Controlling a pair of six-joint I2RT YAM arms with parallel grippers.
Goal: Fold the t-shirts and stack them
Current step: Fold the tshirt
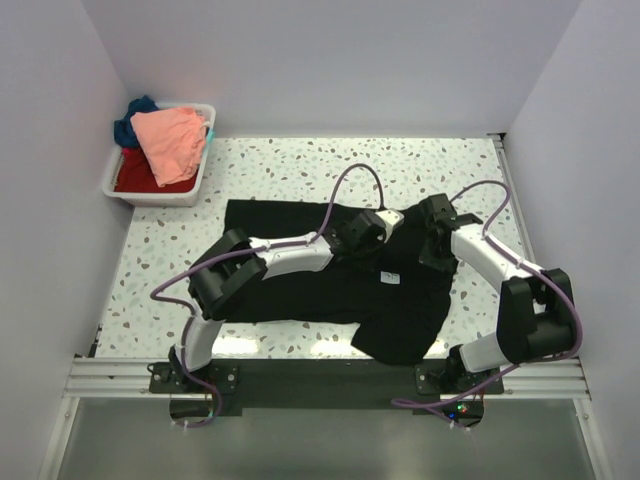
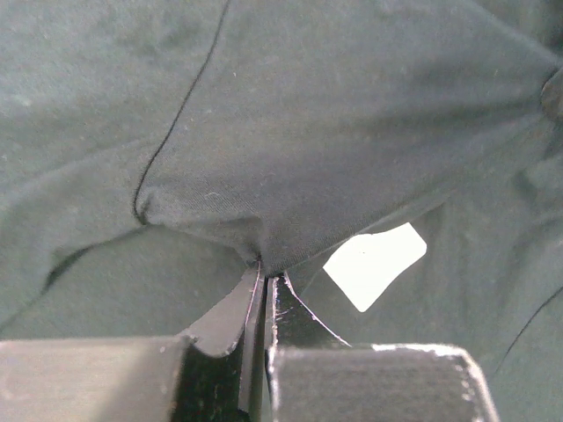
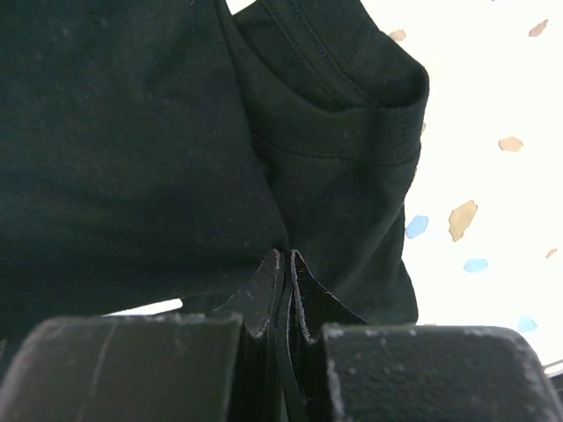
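Pinching black t-shirt (image 1: 300,290): left pincer (image 2: 264,268), right pincer (image 3: 286,255)

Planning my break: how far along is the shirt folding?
Done: nothing, no folded stack shows. In hand: left gripper and right gripper pinch the black t-shirt on the table. Left: pink shirt, red shirt and dark blue shirt, crumpled in the white bin.

No text is legible; the white neck label (image 2: 374,264) on the black t-shirt (image 2: 352,105) shows only small, unreadable marks.
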